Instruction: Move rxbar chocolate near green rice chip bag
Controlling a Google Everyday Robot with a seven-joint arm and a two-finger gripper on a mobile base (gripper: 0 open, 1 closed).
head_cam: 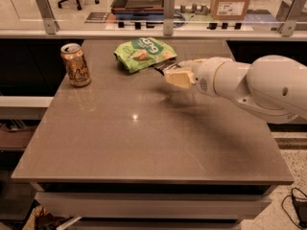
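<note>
The green rice chip bag (143,53) lies crinkled at the back middle of the brown table (144,138). My gripper (173,74) reaches in from the right on a white arm and is shut on the rxbar chocolate (165,68), a dark flat bar that sticks out from the tan fingers (178,78). The bar is held above the table, just right of the bag's lower right edge. Most of the bar is hidden in the fingers.
An orange-tan drink can (76,64) stands at the back left of the table. A rail with metal posts (168,13) runs behind the table's far edge. My white arm (259,87) covers the right side.
</note>
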